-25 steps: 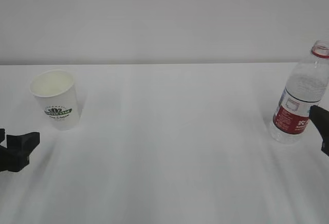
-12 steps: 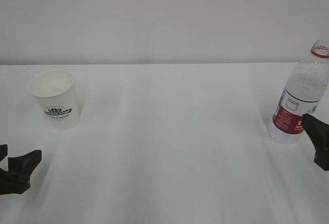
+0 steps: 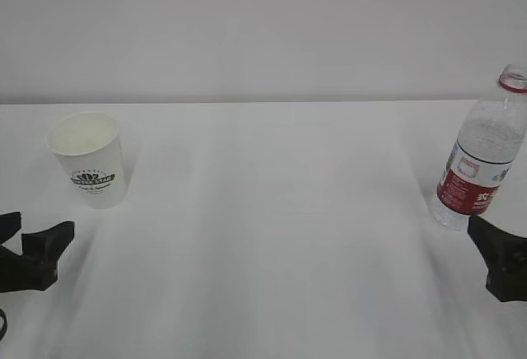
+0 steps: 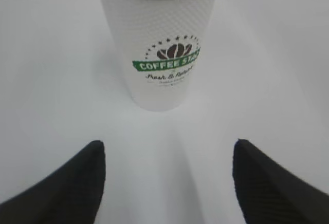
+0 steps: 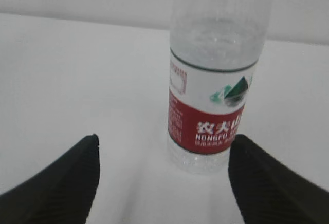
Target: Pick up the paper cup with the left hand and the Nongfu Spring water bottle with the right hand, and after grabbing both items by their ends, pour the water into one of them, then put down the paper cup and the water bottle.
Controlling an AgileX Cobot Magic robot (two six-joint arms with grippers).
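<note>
Paper cup [image 3: 86,158] upright on the white table [image 3: 272,235] at far left, Nongfu Spring water bottle [image 3: 482,155] upright at far right — well apart. Left hand [image 4: 165,183] low before the cup, fingers [image 4: 67,188] spread wide, touching nothing; right hand [image 5: 163,180] likewise splayed in front of the bottle, clear of it. Bottle apparently uncapped — neck cut off in the wrist view.

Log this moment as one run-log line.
left claw: open, short of cup | right claw: open, short of bottle | both upright on table, ungripped
</note>
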